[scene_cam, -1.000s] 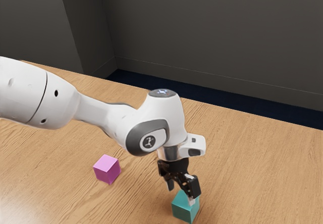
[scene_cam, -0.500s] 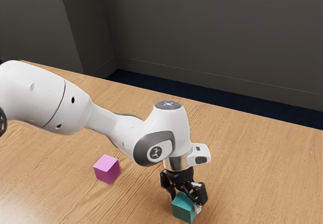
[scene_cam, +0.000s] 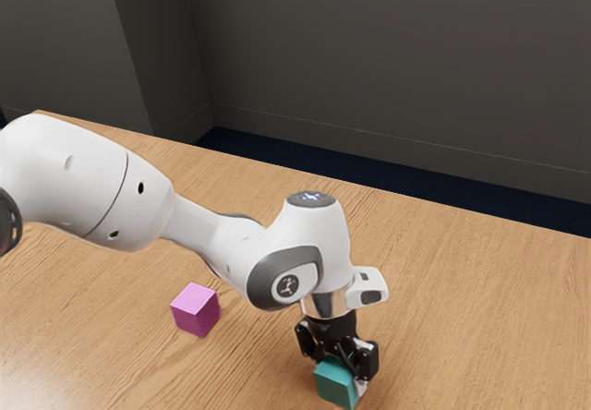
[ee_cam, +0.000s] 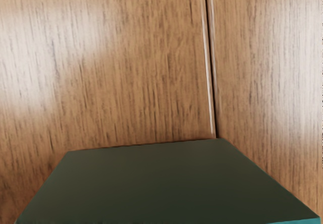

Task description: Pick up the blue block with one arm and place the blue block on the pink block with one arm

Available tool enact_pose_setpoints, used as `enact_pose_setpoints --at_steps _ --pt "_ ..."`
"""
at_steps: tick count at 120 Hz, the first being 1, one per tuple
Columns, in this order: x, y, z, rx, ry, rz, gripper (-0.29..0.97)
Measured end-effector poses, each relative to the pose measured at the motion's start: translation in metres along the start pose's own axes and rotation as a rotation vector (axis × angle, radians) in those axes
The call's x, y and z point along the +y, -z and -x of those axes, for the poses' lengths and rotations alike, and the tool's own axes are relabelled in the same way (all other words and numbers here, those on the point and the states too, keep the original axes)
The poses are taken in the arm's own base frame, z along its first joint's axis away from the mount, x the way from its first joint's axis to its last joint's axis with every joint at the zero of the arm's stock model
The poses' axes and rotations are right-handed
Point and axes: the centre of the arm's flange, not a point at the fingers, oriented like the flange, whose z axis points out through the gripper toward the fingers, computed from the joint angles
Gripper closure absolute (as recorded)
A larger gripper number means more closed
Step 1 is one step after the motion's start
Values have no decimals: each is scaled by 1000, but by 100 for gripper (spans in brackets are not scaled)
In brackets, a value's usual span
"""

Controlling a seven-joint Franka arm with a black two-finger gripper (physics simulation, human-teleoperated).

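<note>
Early stage, nothing placed yet. The blue block [scene_cam: 332,384] (reads more teal than blue) sits flat on the table [scene_cam: 462,281] at the near edge, toward the exterior view's right. The gripper [scene_cam: 340,366] is right down on top of it, pointing straight down, with the white arm [scene_cam: 185,230] reaching in from the exterior view's left. Can't tell whether the gripper has closed on the block or is only open around it; the contact is too dark and cramped to read. In the wrist view the block's top face [ee_cam: 166,183] sits directly under the hand with wood grain beyond, so alignment looks good. The block looks to be resting on the table, not lifted. The pink block [scene_cam: 196,309] stands alone on the table, well apart from the blue one, toward the exterior view's left and a little farther back, nothing on top of it. By my read, the approach is done and the grasp is unconfirmed. Left to do: secure the grip, lift, carry across to the pink block, set down on top, release.
</note>
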Motion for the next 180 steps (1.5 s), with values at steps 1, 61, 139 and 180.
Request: enact_pose_setpoints --at_steps 1,61,139,180 --pt "0 0 0 1 -1 -1 24" --pt "-56 98 -14 128 -52 -75 29" --pt "-190 141 29 -24 -181 -141 28" --pt "-269 131 30 -89 -167 -118 28"
